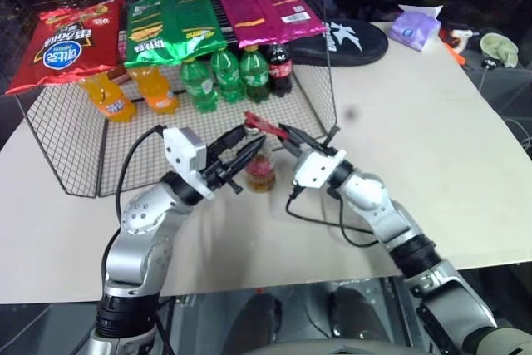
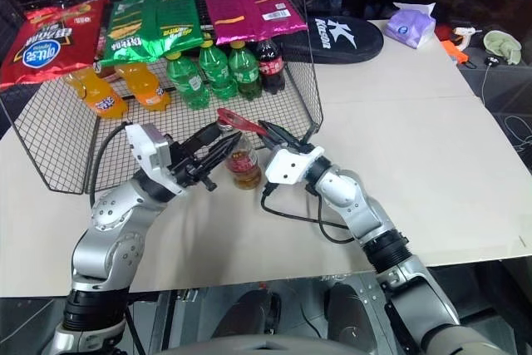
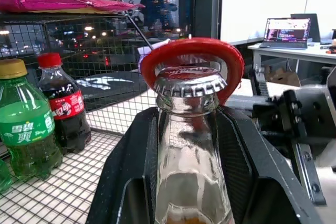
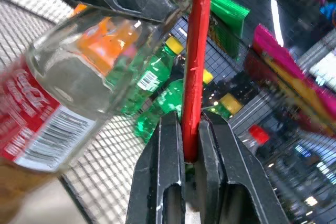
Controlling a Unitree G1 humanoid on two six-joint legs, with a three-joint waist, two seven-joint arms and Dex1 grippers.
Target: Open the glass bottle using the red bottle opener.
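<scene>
Left gripper point(image 1: 242, 155) clamps the upright bottle point(image 1: 260, 172) by its neck just before the wire basket point(image 1: 58, 151), while right gripper point(image 1: 283, 132) pinches the opener point(image 1: 262, 124), loop behind the cap point(image 3: 189, 81).

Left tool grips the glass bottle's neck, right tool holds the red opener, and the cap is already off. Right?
Not quite. The left wrist view shows the cap on the glass bottle. The left tool grips its neck; the right tool holds the red opener.
</scene>
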